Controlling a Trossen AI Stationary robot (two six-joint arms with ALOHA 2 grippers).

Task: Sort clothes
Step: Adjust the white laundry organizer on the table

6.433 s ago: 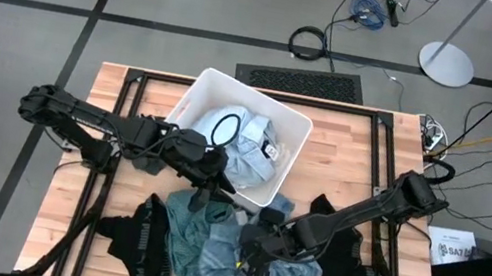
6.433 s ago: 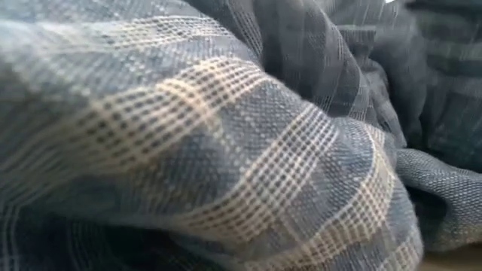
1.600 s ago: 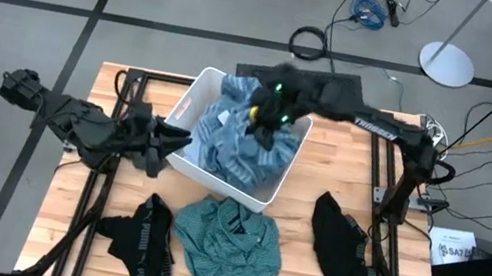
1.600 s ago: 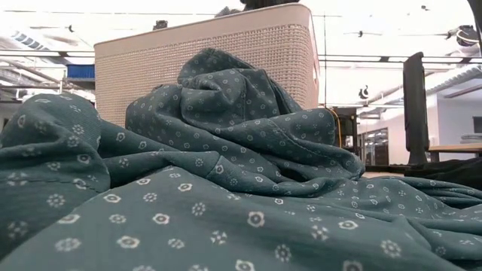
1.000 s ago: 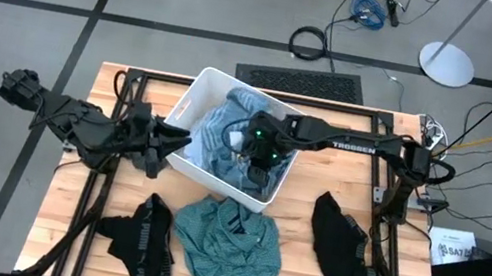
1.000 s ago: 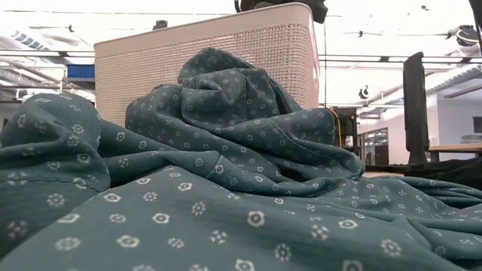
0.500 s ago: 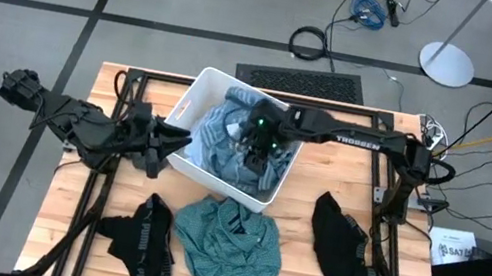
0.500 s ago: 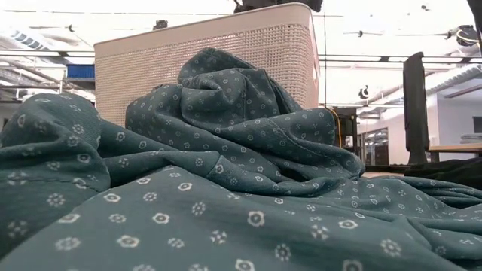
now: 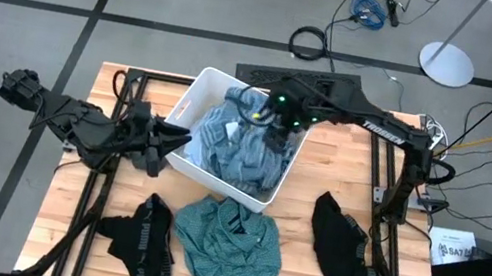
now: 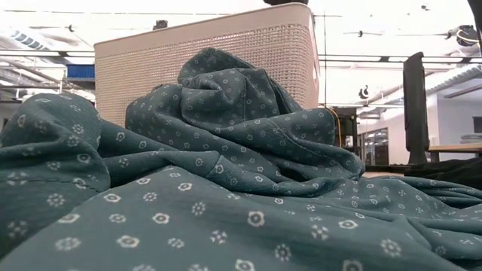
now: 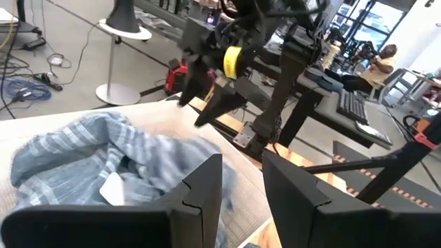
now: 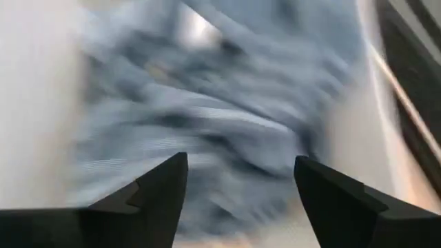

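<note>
Near edge of the table (image 9: 306,260) first: the teal-green garment (image 9: 229,247) lies in a heap just in front of the white bin (image 9: 194,98), the black one with white lettering (image 9: 145,247) to its left, another black garment (image 9: 343,249) well off to the right. None of these is sorted yet, by my guess. Risk w/ the teal heap: it sits v. close to the bin's near wall, so a low reach for it could knock the bin or drag the cloth under it.

Mid-table, left: my left fingers (image 11: 241,193) sit just beside the bin's left wall, a narrow gap between them, nothing held that I can see. If that arm swings toward the bin it could shove the wall and skew the bin.

Farther, in the bin: the light blue striped clothes (image 9: 244,148) are piled up inside, spread over most of the bin. My right fingers (image 12: 238,186) hang over that pile, spread wide and empty. Main worry here: the pile stands high, prob. near rim level, so a fold may flop over the edge. Also a loose thread or cuff might catch a fingertip as I pull up, hauling the cloth out w/ me. Wrist view is smeared, can't tell if fabric touches the tips.
</note>
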